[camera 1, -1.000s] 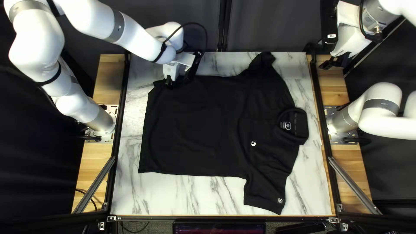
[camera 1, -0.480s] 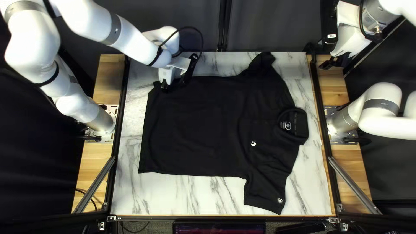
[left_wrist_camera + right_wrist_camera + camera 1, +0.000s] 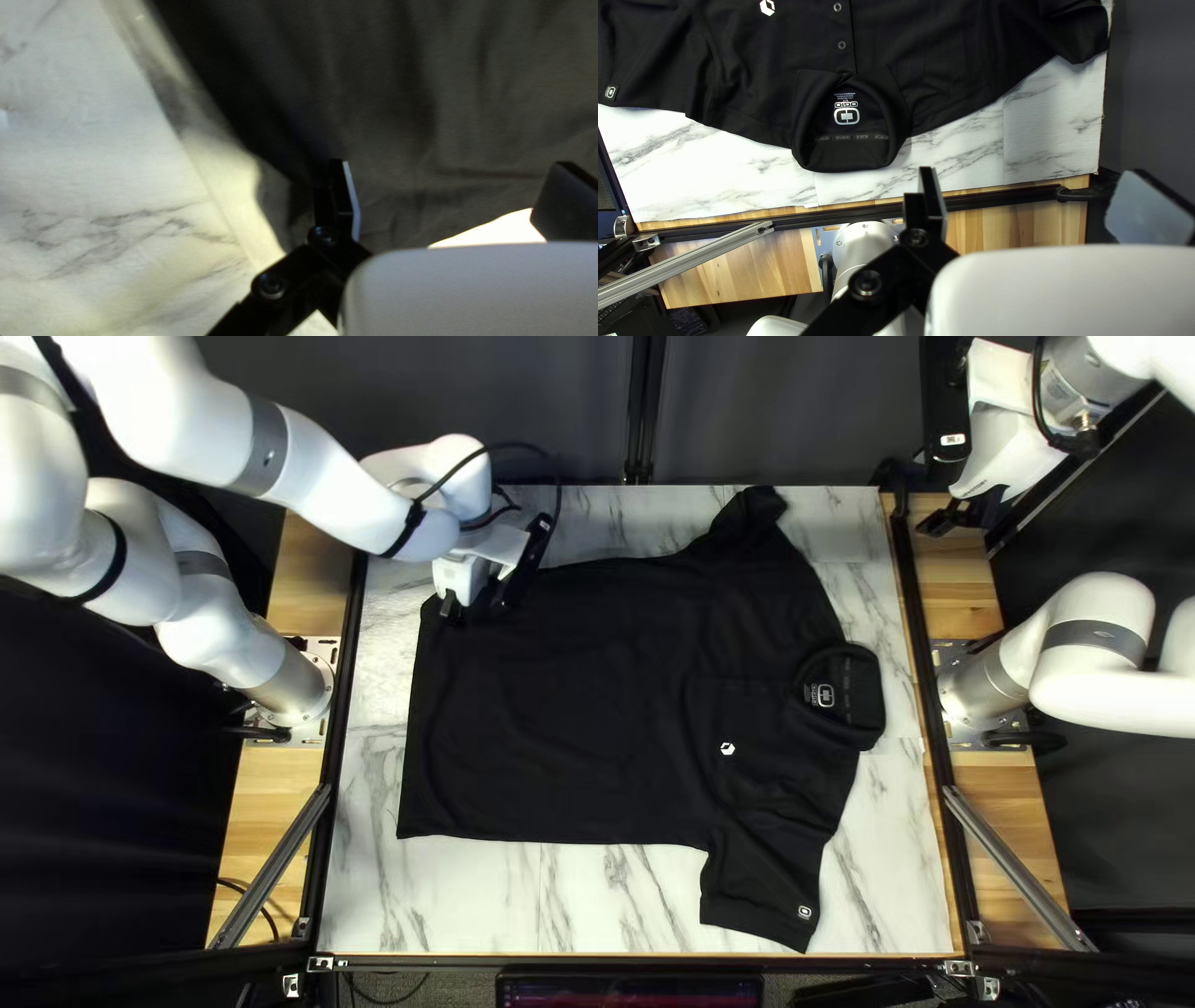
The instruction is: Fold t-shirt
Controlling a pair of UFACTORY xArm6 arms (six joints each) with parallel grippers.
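Note:
A black polo t-shirt (image 3: pixel 573 709) lies spread on the marble-patterned table, collar toward the right of the top left view, hem toward the left. My left gripper (image 3: pixel 476 607) is low over the shirt's far hem corner. In the left wrist view, dark cloth (image 3: pixel 398 112) stretches ahead of and under my left gripper (image 3: pixel 451 202), whose fingers stand wide apart. My right gripper (image 3: pixel 954 520) hangs off the table's far right corner. Seen from the right wrist, my right gripper (image 3: pixel 1036 202) is open with no cloth between its fingers, and the collar (image 3: pixel 847 158) lies ahead of it.
Bare marble surface (image 3: pixel 560 896) shows along the near edge. Black rails run down both table sides, the right one (image 3: pixel 924 660) between the marble and a wooden strip (image 3: pixel 965 585). Angled metal bars (image 3: pixel 1015 865) stand near both front corners. A dark curtain (image 3: pixel 772 411) hangs behind.
My left gripper has moved left and toward the table's near edge. The shirt's far hem corner and far edge have shifted slightly nearer. My right arm has stayed still.

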